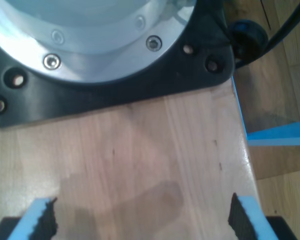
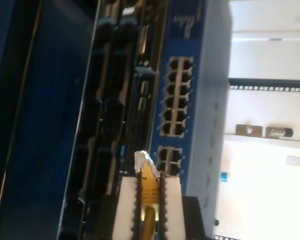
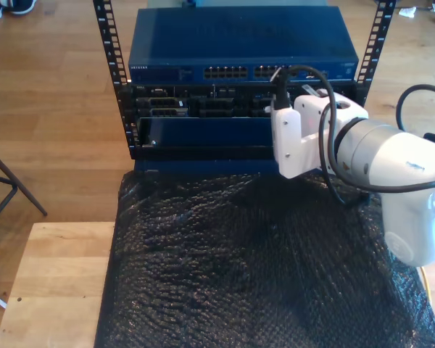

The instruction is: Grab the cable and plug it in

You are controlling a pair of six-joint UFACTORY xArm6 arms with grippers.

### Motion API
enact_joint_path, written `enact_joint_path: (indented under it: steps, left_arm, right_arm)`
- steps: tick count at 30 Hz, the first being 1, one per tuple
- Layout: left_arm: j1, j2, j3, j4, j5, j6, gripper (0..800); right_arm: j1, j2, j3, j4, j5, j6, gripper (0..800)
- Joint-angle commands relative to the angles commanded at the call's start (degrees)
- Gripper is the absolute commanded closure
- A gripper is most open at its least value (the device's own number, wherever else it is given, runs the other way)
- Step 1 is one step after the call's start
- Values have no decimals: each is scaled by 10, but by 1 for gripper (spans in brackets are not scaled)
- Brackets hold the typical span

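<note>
Gripping the cable [image 2: 149, 200] between its two white pads [image 2: 124, 205], my second gripper [image 2: 148, 192] is clamped on the yellow cable just behind its plug. The clear-yellow plug [image 2: 142, 161] projects beyond the fingertips, pointing toward the blue switch [image 2: 192, 100]. It sits just in front of the lower small block of ports [image 2: 170, 156], near them; whether it touches cannot be told. A larger block of ports [image 2: 174, 97] lies further along the same blue face. Dark rack units [image 2: 115, 100] run alongside the switch.

Exterior view: a white arm [image 3: 362, 156] reaches in from the exterior view's right toward the front of the blue switch [image 3: 239, 47], mounted in a black rack [image 3: 112, 65]. Black bubble wrap [image 3: 261, 268] covers the surface in front of the rack, with a wooden table [image 3: 54, 275] showing at the exterior view's left.

My first gripper [image 1: 142, 220] hangs over a wooden tabletop [image 1: 140, 150], its blue-backed fingers [image 1: 42, 220] standing well apart with nothing between them. A black base plate [image 1: 140, 85] carrying a silver flange [image 1: 90, 45] rests on that tabletop.
</note>
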Motion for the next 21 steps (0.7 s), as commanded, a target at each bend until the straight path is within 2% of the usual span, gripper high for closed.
enact_joint_path:
  steps: [3,9,15,21]
  left_arm:
    - [0,0,0,0,0,0,0]
    - [0,0,0,0,0,0,0]
    - [0,0,0,0,0,0,0]
    - [0,1,0,0,0,0,0]
  right_arm:
    - [-19,30,2,11,-90,-4,800]
    - [-25,33,14,67,-107,-5,799]
    - [-25,62,15,86,-172,-9,800]
    - [-28,83,-21,88,-208,-9,800]
